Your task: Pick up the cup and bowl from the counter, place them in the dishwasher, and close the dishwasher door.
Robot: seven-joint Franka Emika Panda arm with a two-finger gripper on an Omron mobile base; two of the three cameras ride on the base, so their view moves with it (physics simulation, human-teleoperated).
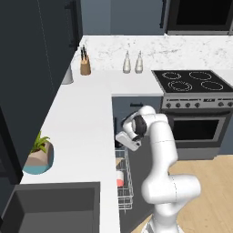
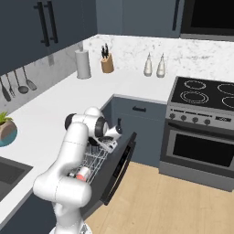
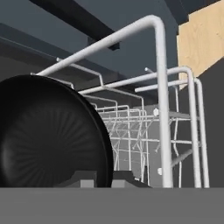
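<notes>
The glossy black bowl [image 3: 48,135] looms close in the hand view, standing on edge among the white wires of the dishwasher rack [image 3: 162,109]. My gripper [image 3: 103,180] is shut on the bowl's rim, and its fingertips [image 3: 83,179] barely show at the bottom. In the base views my hand [image 1: 127,140] [image 2: 107,144] reaches down into the pulled-out rack [image 2: 93,162] beside the counter [image 1: 86,127]. The cup [image 1: 119,178] [image 2: 82,174], red and pale, lies in the rack nearer the base. The dishwasher door [image 2: 118,168] hangs open, tilted outward.
A steel oven with a black cooktop [image 1: 193,82] stands right of the dishwasher. On the counter are a knife block [image 1: 85,66], two bottles [image 1: 132,63], a grey canister [image 2: 83,64] and a teal planter [image 1: 38,157]. A dark sink [image 1: 50,207] lies near the base.
</notes>
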